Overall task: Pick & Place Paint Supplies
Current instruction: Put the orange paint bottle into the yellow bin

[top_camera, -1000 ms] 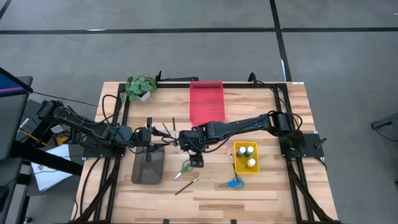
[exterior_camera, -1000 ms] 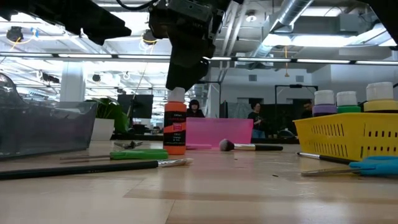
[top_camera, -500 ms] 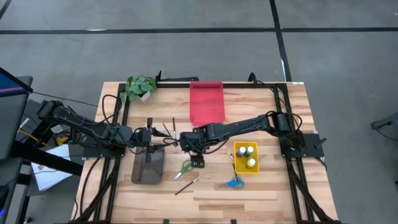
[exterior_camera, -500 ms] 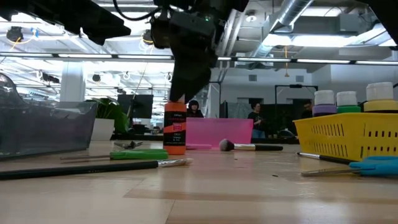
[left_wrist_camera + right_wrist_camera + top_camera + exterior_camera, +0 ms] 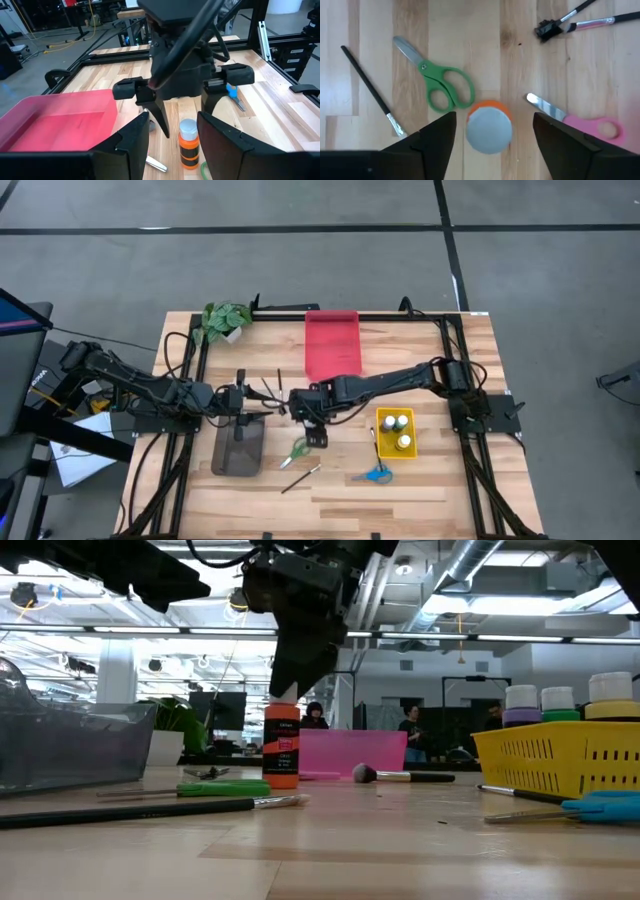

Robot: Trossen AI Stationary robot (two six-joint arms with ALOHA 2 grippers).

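An orange paint bottle with a white cap stands upright on the table near its middle. My right gripper hangs over it, pointing steeply down and open. Its fingers stand on either side of the cap, with a gap on each side. Green scissors, pink scissors and thin brushes lie flat around the bottle. My left gripper is held open and almost level above the far end of the grey tray, with nothing between its fingers.
A yellow basket holding bottles stands to the right of the orange bottle. Blue scissors lie nearer the front edge. A red tray sits at the far middle and a potted plant at the far left corner.
My right gripper has sunk a little. In the low view its fingertips now cover part of the bottle's white cap, which stood clear below them a second ago. The bottle has not moved.
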